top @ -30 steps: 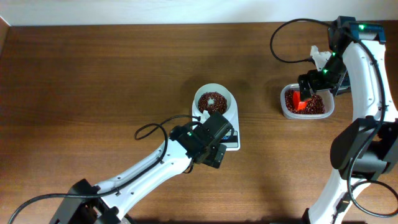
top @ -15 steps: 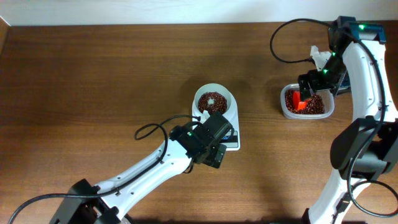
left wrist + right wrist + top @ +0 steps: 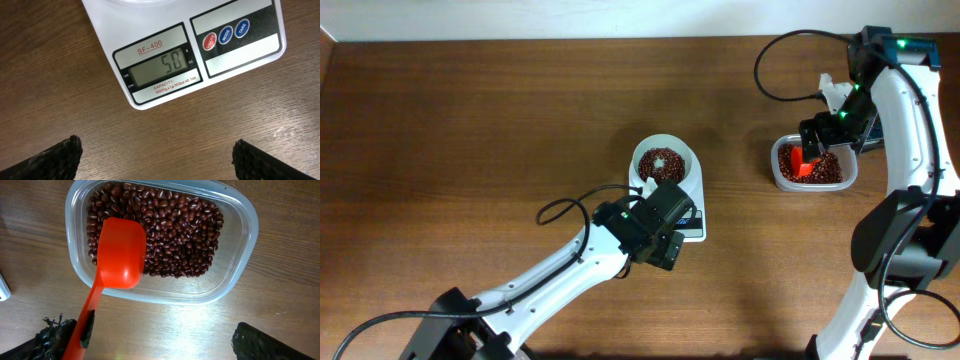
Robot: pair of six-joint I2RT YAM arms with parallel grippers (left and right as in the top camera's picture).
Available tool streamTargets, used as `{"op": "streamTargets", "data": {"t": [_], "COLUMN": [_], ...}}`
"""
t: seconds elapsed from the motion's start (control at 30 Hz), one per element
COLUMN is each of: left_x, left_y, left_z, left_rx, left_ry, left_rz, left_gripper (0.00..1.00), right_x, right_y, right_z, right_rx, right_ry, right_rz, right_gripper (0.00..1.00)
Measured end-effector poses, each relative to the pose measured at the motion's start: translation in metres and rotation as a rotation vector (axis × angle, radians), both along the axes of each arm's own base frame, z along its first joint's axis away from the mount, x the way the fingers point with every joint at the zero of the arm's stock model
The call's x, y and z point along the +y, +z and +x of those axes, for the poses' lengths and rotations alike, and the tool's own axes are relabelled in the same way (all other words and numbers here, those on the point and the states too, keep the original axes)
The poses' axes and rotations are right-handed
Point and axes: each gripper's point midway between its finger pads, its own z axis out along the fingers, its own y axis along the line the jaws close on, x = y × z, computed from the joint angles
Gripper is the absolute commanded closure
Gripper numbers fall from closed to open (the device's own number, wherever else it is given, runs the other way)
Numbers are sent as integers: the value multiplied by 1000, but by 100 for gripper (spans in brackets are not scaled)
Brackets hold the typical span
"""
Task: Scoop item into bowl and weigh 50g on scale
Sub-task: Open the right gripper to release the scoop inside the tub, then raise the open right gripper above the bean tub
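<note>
Checking the scale (image 3: 155,25): fifty shown. My left tool (image 3: 157,162) and right tool (image 3: 160,342) hang released; leave scoop (image 3: 121,250) at nine o'clock in tub (image 3: 246,235).

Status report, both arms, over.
Left gripper open, right gripper open, both empty. Bowl with beans on scale, display 50. Scoop rests in tub. Nothing obstructing.
</note>
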Motion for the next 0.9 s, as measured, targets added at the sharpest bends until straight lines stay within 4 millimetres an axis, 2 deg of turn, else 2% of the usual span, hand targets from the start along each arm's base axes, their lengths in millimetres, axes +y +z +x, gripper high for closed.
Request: {"op": "streamTargets", "data": {"t": [0.27, 0.33, 0.43, 0.5, 0.53, 0.6, 0.67, 0.7, 0.83, 0.9], "left_x": [0, 0, 0, 0, 0, 0, 0, 0, 0, 0], "left_y": [0, 0, 0, 0, 0, 0, 0, 0, 0, 0], "left_z": [0, 0, 0, 0, 0, 0, 0, 0, 0, 0], "left_rx": [0, 0, 0, 0, 0, 1, 0, 0, 1, 1], "left_ry": [0, 0, 0, 0, 0, 0, 0, 0, 0, 0], "left_rz": [0, 0, 0, 0, 0, 0, 0, 0, 0, 0], "left_gripper": [1, 1, 1, 1, 1, 1, 1, 1, 1, 1], "right_x": [-2, -9, -31, -58, -79, -104, -115, -110, -49, -22], "right_y": [0, 0, 2, 4, 6, 10, 9, 8, 5, 7], "right_z": [16, 15, 14, 19, 26, 37, 37, 38, 46, 39], "right_rx": [-64, -61, -54, -88, -127, -202, -226, -234, -246, -204], "right_ry": [0, 1, -12, -54, -94, -180, -250, -265, -254, -280], "right_rz": [-10, -47, -142, -212, -251, -280, -246, -206, 129, 272], "right_gripper": [1, 1, 1, 1, 1, 1, 1, 1, 1, 1]}}
